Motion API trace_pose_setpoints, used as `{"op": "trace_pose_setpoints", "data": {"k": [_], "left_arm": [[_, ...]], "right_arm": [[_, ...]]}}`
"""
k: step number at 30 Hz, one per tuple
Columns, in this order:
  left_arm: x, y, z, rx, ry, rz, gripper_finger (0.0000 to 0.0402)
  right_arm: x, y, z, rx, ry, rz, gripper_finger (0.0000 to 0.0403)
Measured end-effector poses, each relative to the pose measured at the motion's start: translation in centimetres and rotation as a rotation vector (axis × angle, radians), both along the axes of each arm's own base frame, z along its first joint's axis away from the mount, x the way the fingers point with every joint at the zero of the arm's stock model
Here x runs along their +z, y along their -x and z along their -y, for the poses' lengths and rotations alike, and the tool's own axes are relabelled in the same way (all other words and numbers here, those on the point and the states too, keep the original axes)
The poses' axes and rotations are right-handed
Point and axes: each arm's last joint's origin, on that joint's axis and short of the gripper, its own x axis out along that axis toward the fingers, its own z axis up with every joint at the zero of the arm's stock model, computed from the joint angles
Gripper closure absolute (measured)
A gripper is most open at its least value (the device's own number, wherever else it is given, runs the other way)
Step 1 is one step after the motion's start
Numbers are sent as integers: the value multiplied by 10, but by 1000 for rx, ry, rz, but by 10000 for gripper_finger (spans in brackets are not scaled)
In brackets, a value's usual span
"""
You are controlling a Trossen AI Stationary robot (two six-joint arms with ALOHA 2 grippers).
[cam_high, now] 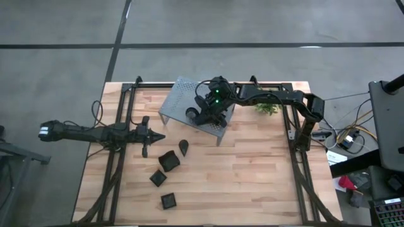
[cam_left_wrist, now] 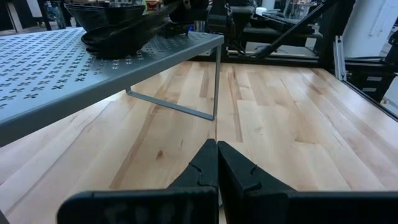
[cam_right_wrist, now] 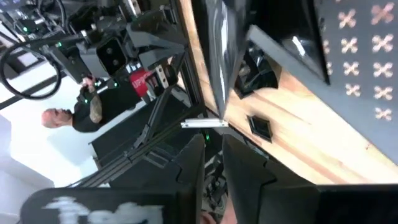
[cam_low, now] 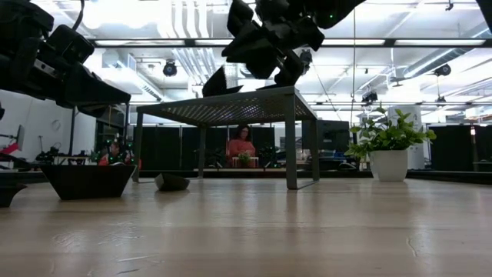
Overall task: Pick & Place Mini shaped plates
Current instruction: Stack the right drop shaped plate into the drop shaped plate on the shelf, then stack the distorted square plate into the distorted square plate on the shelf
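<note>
Your right gripper sits over the grey perforated metal shelf, finger state unclear; left gripper pressed together, idle near small black dishes.

Small black plates on table, possibly stacked ones on shelf

Robotics laboratory or industrial test hall. A light wooden table stands on a bare grey concrete floor marked with dark seams, and black metal framing along the table's edges carries two dark robot arms. Cables and equipment crowd the floor beside the table. The level view across the tabletop shows a high white ceiling with exposed ducts, strip lighting and hanging lamps, with dark partitions behind. People sit in the background at further workstations.
</note>
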Motion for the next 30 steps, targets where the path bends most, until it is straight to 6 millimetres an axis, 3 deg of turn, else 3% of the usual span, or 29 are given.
{"op": "trace_pose_setpoints", "data": {"k": [10, 16, 21, 30], "left_arm": [[0, 0, 0, 0, 0, 0, 401], [0, 0, 0, 0, 0, -1, 401], [0, 0, 0, 0, 0, 0, 401], [0, 0, 0, 0, 0, -1, 401]], "right_arm": [[13, -2, 6, -25, 60, 45, 328], [33, -7, -6, 54, 93, 125, 333], [43, -11, -23, 204, 285, 264, 344], [43, -18, -75, 392, 713, 393, 392]]}}
